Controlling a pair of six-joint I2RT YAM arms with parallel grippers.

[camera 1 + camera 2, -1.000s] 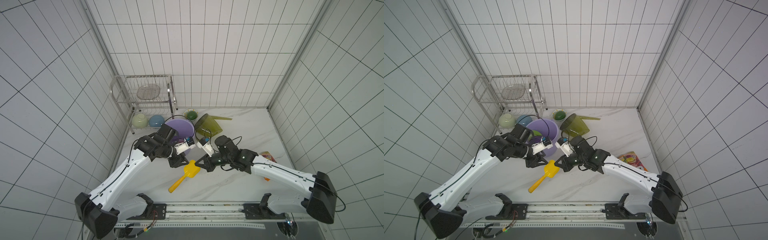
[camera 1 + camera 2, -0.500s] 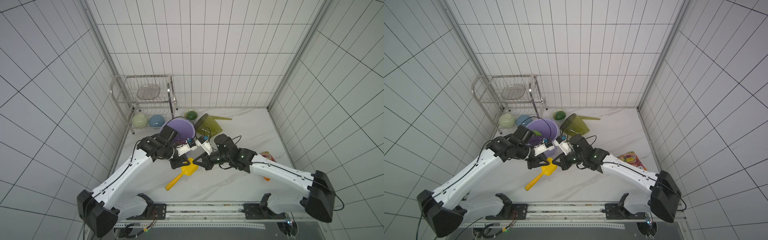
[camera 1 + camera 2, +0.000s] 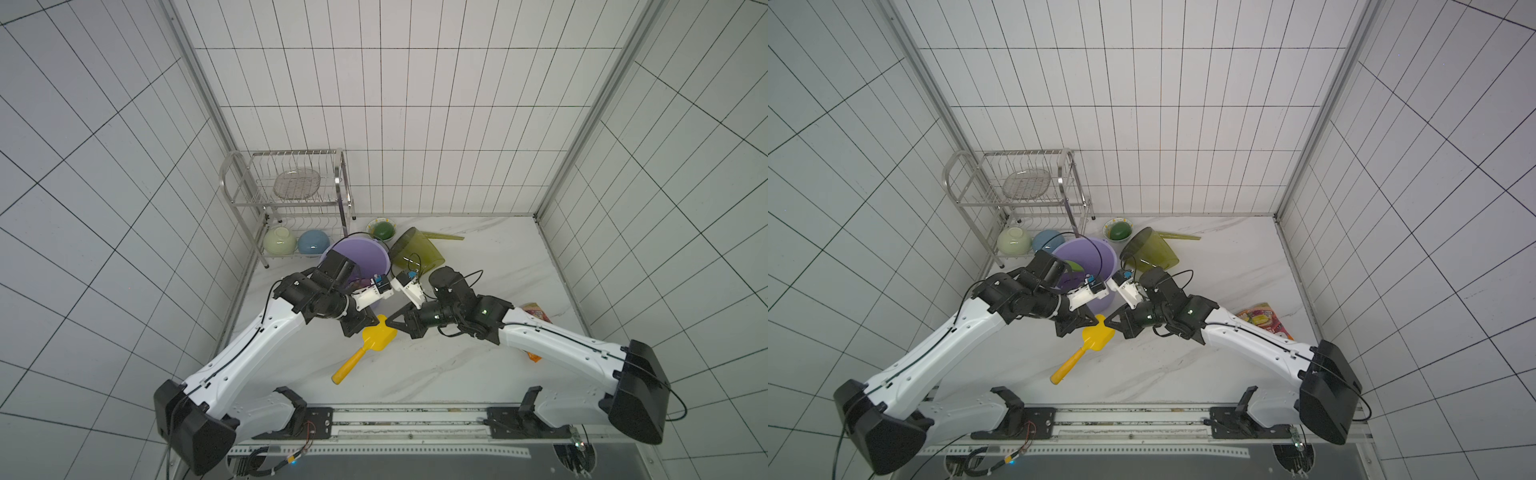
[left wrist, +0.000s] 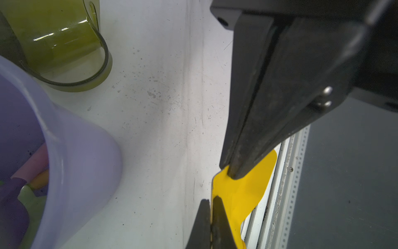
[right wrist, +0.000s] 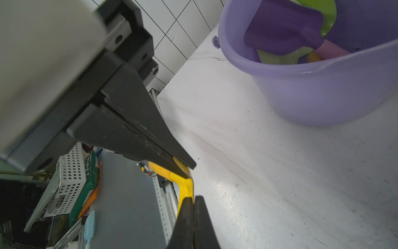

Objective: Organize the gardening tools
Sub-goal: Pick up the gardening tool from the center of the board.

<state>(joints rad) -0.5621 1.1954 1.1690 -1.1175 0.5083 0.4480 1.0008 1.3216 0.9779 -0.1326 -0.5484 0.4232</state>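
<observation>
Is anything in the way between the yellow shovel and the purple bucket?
No loose thing. Bare table lies between the yellow shovel and the purple bucket. Only the left arm hangs over its near rim.

right gripper [image 5: 183, 165]: jaws pinched on the rim of the yellow scoop [image 5: 185, 186] | left gripper [image 5: 193, 199]: jaws closed on the same scoop, just beside | lilac bucket [image 5: 323, 90]: upright on marble tabletop [image 5: 258, 172] | inside bucket: purple scoop [image 5: 284, 32] with pink handle, bright-green trowel [image 5: 328, 19]

Seemingly tip-to-tip, left claw [image 3: 372, 323] and right claw [image 3: 393, 323] clamped.
</observation>
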